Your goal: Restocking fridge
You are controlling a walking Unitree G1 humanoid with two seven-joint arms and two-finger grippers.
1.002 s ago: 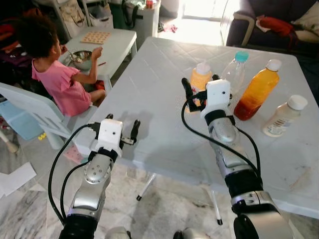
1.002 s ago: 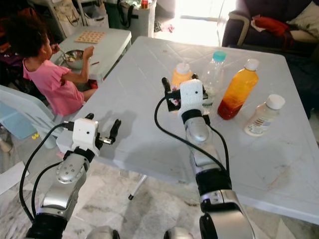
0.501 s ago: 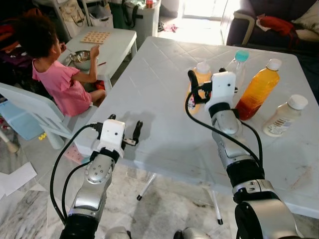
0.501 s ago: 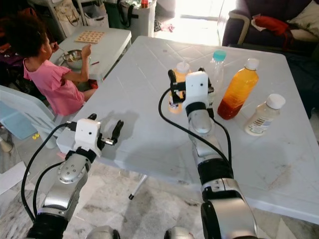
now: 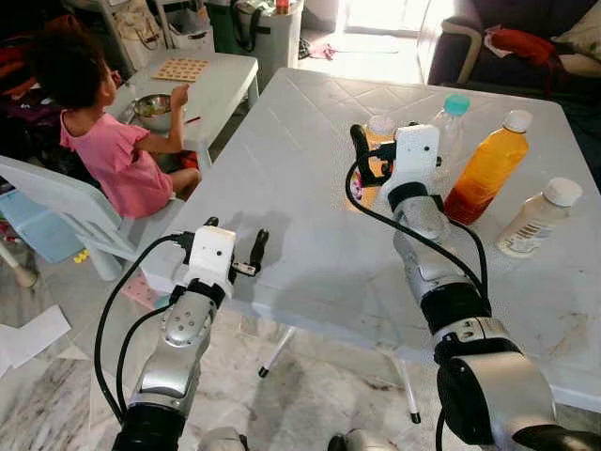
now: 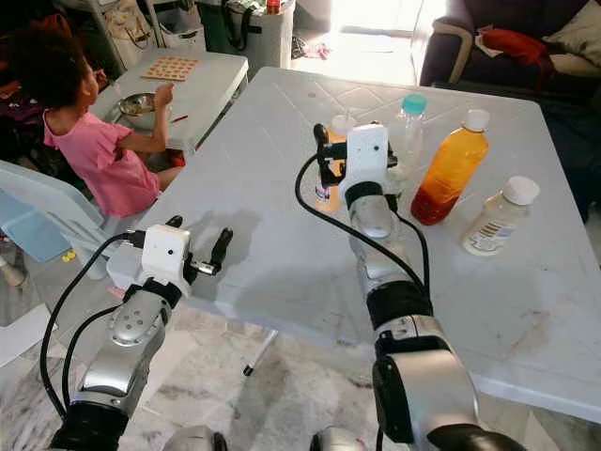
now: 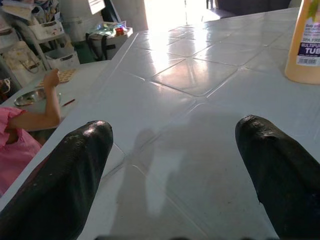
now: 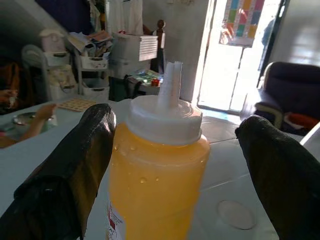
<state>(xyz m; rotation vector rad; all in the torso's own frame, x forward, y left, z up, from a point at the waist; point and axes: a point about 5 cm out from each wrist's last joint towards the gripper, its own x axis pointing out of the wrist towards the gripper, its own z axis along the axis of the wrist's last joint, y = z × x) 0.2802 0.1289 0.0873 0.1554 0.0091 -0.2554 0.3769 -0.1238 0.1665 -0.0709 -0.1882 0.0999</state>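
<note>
A yellow squeeze bottle [image 8: 159,170] with a white nozzle cap stands on the white table [image 5: 282,160]. My right gripper [image 5: 375,153] is open, one black finger on each side of the bottle near its top, with gaps showing. Beside it stand a clear bottle with a teal cap [image 5: 449,122], an orange juice bottle [image 5: 484,169] and a small white bottle [image 5: 537,218]. My left gripper [image 5: 235,240] is open and empty, low over the table's near left edge.
A child in pink [image 5: 108,141] sits on a white chair [image 5: 70,202] at a small table [image 5: 211,80] to the left, with a metal bowl on it. A dark sofa [image 5: 507,38] stands beyond the table's far right.
My right gripper has shifted only slightly and still straddles the yellow bottle. The left gripper has barely shifted.
</note>
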